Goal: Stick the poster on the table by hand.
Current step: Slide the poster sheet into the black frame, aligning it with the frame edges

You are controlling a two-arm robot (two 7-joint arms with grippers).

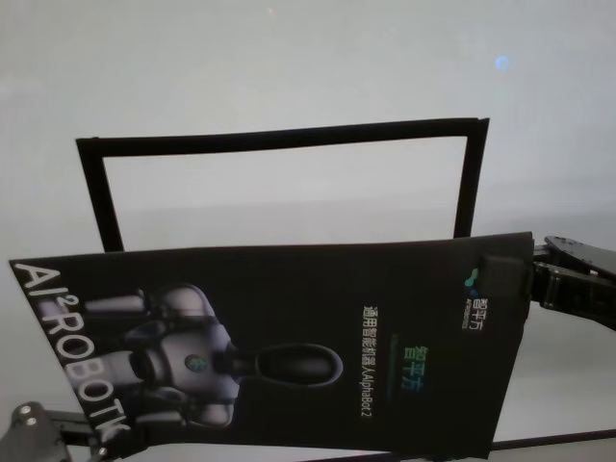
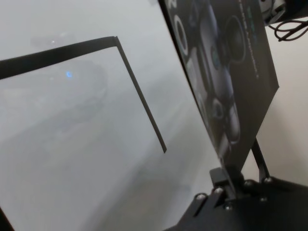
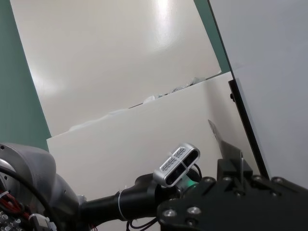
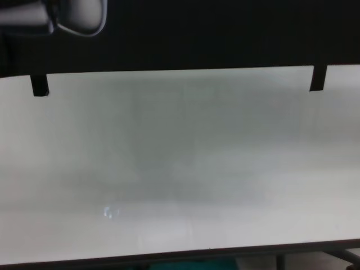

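- My left pincer (image 1: pixel 114 441) is nearest to me, shut on the poster's (image 1: pixel 289 337) near left corner. In my left wrist view the sheet's edge sits pinched in it.
- My right pincer (image 1: pixel 510 274) pinches the poster's far right corner, so I hold the sheet by two opposite corners.
- The poster hangs in the air above the tabletop (image 1: pixel 289 67), tilted, not lying flat yet.
- It is a big thin black shiny sheet with white letters down its left side, a grey-white robot and a small green mark.
- Farther off, black tape strips (image 1: pixel 279 138) make three sides of a box on the tabletop.
- I think my job now is to lower the poster into that box.
- To do it well, I should keep both corners pulled tight so the sheet does not sag.
- I should line up its far edge with the far strip, then lay it down slowly and evenly.
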